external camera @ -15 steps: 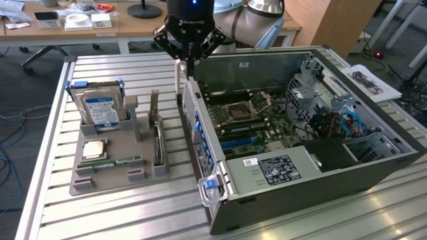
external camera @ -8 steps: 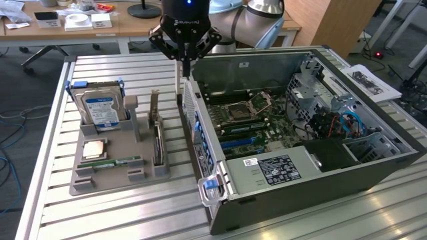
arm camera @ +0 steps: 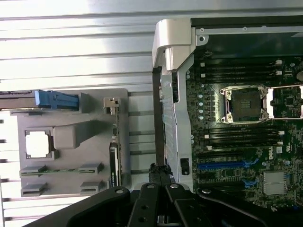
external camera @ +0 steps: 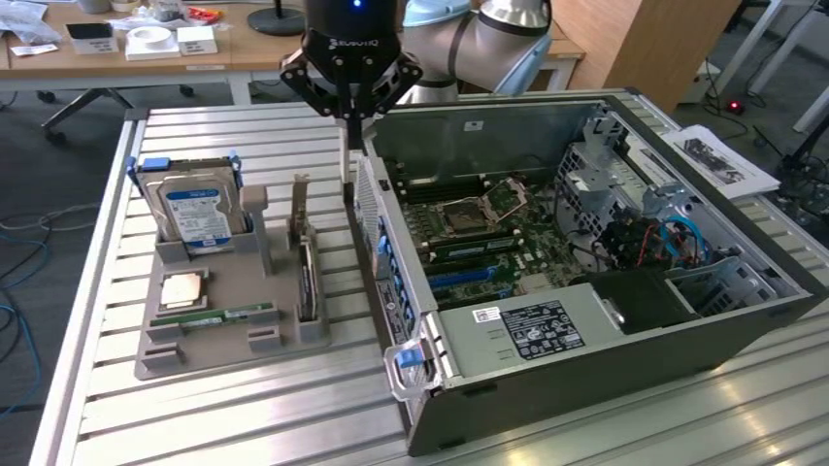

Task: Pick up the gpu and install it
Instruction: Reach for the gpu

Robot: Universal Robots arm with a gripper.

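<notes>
Gpu (external camera: 306,267) on edge in a slot of the grey tray (external camera: 214,357), bracket end nearest the hand, lower than the hand and off to the side away from the case (external camera: 583,359). Untouched, not yet lifted.

Hand (external camera: 348,175) shut tight on nothing, pointing straight down over the strip of bench (external camera: 233,417) between tray and open case. Case wall close by the hand on the side facing away from the tray. Beyond that wall, board (external camera: 473,238) with its blue slots.

Likely trouble from here: a shut hand coming down on the card's top edge instead of round it, tipping the card in its slot or bending the bracket. Also at risk: a knock against the case wall, so close alongside, or against the drive (external camera: 192,209) standing in the same tray past the gpu. Thin card, narrow line to grip, little margin for a skewed approach.
</notes>
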